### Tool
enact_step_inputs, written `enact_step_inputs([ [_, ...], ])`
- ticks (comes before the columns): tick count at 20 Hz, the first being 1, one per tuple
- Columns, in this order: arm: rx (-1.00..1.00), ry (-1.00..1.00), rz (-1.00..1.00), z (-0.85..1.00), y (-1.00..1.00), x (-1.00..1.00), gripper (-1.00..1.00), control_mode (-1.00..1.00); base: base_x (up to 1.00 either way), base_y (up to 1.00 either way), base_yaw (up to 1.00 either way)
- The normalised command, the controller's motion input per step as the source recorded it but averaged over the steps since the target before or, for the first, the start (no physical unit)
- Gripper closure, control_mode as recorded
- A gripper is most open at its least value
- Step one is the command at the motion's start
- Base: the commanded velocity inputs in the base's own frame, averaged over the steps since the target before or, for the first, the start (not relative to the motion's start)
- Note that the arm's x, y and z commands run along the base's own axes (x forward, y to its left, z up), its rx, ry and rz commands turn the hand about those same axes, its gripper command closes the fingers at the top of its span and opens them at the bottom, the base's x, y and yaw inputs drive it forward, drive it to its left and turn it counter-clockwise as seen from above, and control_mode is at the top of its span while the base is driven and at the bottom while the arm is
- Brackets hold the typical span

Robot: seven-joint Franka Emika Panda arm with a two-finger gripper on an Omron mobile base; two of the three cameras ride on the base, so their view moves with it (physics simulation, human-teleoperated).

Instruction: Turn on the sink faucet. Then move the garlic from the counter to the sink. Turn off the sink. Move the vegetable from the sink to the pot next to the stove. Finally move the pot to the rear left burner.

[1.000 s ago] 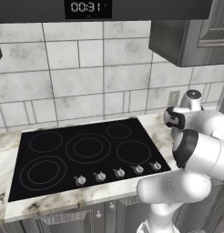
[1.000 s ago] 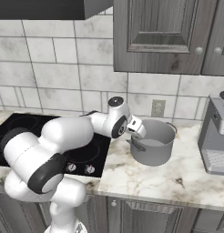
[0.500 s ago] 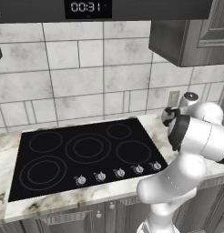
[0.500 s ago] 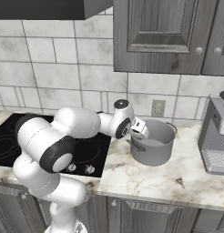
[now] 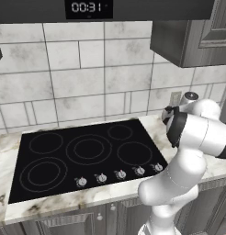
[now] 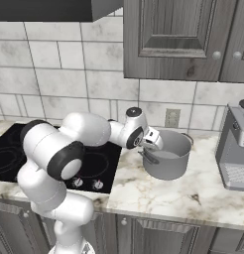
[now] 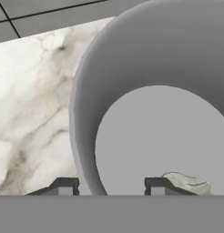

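The end effector (image 7: 108, 186) stood at the near left rim of the pot (image 6: 167, 154), its two dark fingertips astride the grey wall: one fingertip (image 7: 63, 185) outside over the marble, the other inside above the pot's floor. The jaws were open around that wall, with a wide gap between the fingertips. In the right base view the end effector (image 6: 152, 139) sat against the pot's left rim, just above its dark side handle. A pale, whitish garlic (image 7: 187, 182) lay on the pot's floor, just beside the inner fingertip. The pot stood on the marble bench (image 6: 163, 191), right of the black stove (image 5: 87, 156) and apart from it. In the left base view the white arm hid the pot. The stove's burners were bare, the rear left burner (image 5: 46, 142) among them, and a row of knobs ran along its front edge. To the right of the pot stood a grey coffee machine (image 6: 235, 149), and a wall outlet (image 6: 171, 118) sat in the tiles behind the pot.
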Motion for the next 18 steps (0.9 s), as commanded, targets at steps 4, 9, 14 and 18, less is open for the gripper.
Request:
enact_step_inputs([
  [4, 0.00, 0.00, 0.00, 0.01, 0.00, -0.03, 1.00, -1.00, 0.00, 0.00, 0.00],
  [9, 0.00, -0.01, 0.00, 0.21, 0.20, -0.16, 1.00, -1.00, 0.00, 0.00, 0.00],
  [14, 0.00, -0.03, 0.02, 0.48, 0.58, -0.06, 1.00, -1.00, 0.00, 0.00, 0.00],
  [18, -0.01, -0.02, 0.07, 0.46, 0.70, 0.00, 1.00, -1.00, 0.00, 0.00, 0.00],
])
